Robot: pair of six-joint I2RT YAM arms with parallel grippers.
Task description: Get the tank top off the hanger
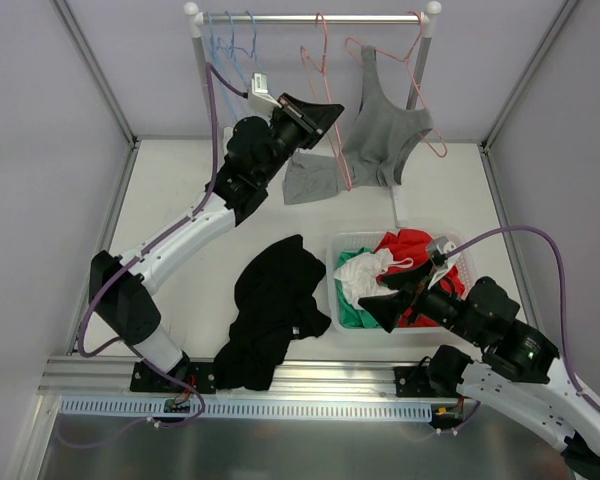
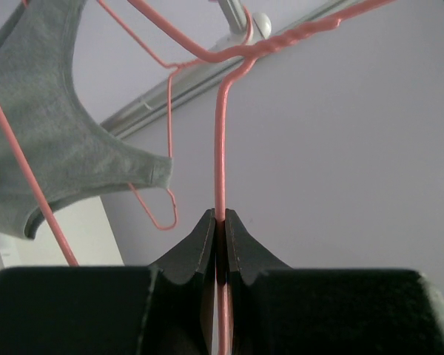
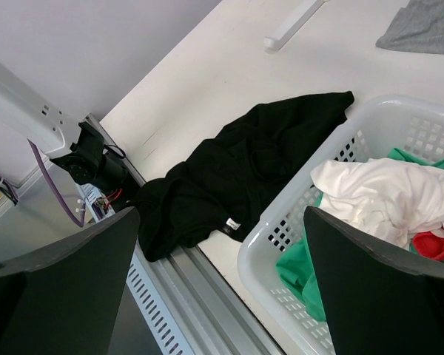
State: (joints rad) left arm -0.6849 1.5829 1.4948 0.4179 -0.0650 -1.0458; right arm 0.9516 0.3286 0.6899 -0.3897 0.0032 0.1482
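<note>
While slung on thin pink wire under the chrome rail [image 1: 280, 18], sags soft and creased: grey knit tank top [image 1: 385, 140], hem low near the matte white table [image 1: 180, 190]. Left gripper [image 2: 218, 220]: black wedge fingers pinched flat on one hanger [image 2: 220, 148], a straight round wire below its twisted neck, just beside the top. Right gripper [image 1: 400, 293]: spread wide, holding nothing, above a white perforated plastic basket [image 1: 352, 238] of crumpled white, red and green cloth. Beside it, rumpled black garment [image 1: 270, 310].

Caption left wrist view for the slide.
Left gripper shut on thin pink wire hanger; grey fabric tank top hangs to its left.
</note>
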